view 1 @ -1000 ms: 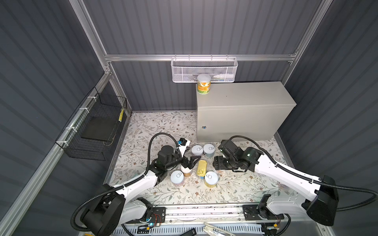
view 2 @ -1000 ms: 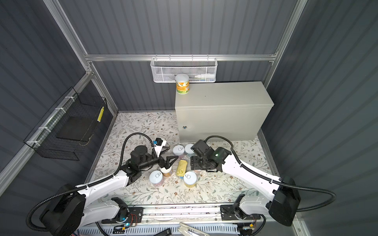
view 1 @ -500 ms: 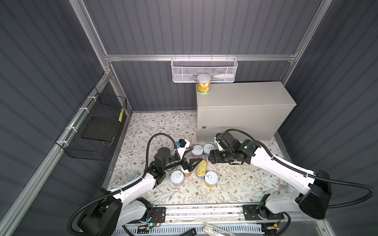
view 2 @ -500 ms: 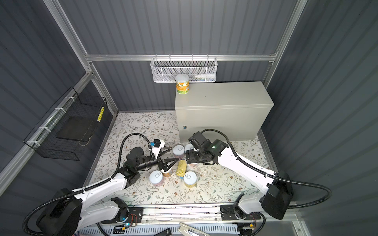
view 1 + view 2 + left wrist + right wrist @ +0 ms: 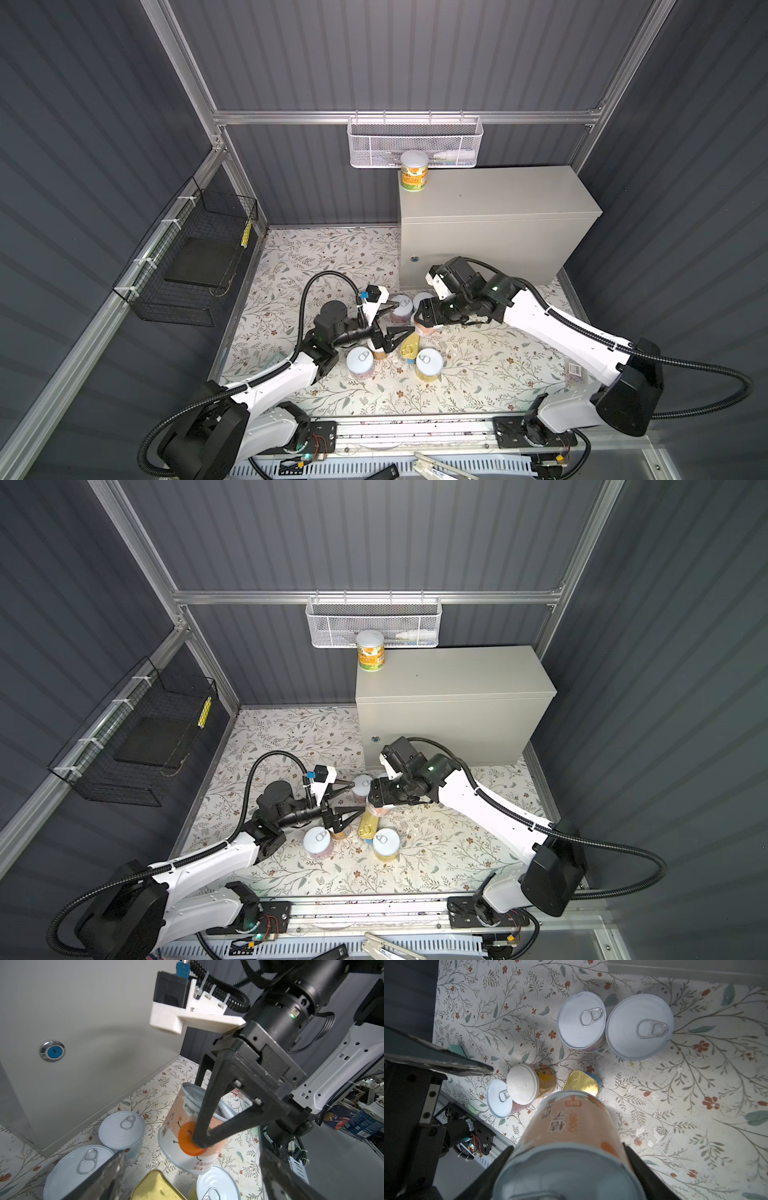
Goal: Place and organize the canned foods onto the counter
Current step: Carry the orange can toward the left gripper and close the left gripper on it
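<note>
My right gripper is shut on an orange-and-pink can, held tilted well above the floor, higher than the other canned foods. My left gripper stands open beside it, facing the held can with nothing between its fingers. On the floor stand two pull-tab cans, a white-lidded orange can, another pull-tab can, a yellow can and the gold-topped tin. One orange can stands on the counter at its back left corner.
The counter's front with its round lock rises right behind the cluster of cans. A white mesh basket hangs on the back wall above the counter. A black wire basket hangs on the left wall.
My right gripper has moved a little left and up with the orange-and-pink can. The left gripper has shifted only slightly and stays open.
</note>
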You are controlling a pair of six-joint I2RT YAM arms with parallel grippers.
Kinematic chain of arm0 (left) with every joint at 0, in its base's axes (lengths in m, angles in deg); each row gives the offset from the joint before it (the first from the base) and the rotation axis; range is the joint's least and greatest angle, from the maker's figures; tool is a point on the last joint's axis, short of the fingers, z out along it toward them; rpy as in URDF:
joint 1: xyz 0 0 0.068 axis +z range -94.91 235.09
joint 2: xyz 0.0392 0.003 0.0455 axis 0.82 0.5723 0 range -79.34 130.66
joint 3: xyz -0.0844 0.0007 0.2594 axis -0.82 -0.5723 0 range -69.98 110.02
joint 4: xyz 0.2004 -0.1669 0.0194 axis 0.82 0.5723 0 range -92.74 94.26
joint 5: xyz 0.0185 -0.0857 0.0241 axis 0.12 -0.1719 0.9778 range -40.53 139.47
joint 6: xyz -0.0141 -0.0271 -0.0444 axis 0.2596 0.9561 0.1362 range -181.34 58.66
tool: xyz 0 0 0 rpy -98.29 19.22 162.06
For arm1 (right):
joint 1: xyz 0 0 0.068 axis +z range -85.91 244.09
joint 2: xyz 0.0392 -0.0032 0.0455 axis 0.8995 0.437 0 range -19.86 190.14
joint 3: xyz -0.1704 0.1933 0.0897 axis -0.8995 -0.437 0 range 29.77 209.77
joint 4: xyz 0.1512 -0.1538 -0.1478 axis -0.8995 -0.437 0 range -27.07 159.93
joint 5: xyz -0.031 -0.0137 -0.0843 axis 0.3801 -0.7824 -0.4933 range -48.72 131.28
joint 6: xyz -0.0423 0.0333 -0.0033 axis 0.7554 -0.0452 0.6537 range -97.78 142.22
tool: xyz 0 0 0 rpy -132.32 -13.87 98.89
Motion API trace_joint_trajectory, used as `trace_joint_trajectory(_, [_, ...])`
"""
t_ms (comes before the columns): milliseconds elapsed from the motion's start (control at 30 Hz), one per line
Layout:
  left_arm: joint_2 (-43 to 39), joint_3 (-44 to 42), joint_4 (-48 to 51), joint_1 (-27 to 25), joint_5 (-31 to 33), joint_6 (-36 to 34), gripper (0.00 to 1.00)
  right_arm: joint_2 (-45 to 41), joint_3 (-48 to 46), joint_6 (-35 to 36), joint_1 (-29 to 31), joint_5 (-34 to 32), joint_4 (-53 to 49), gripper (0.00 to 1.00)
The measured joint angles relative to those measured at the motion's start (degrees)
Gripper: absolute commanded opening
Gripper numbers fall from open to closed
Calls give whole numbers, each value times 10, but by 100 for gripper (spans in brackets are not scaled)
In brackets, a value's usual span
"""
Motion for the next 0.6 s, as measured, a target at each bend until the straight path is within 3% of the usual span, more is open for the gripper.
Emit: trace_joint_trajectory(600, [75,58,66,-54,50,-52,100,-29,-23,23,-36,78,5,68])
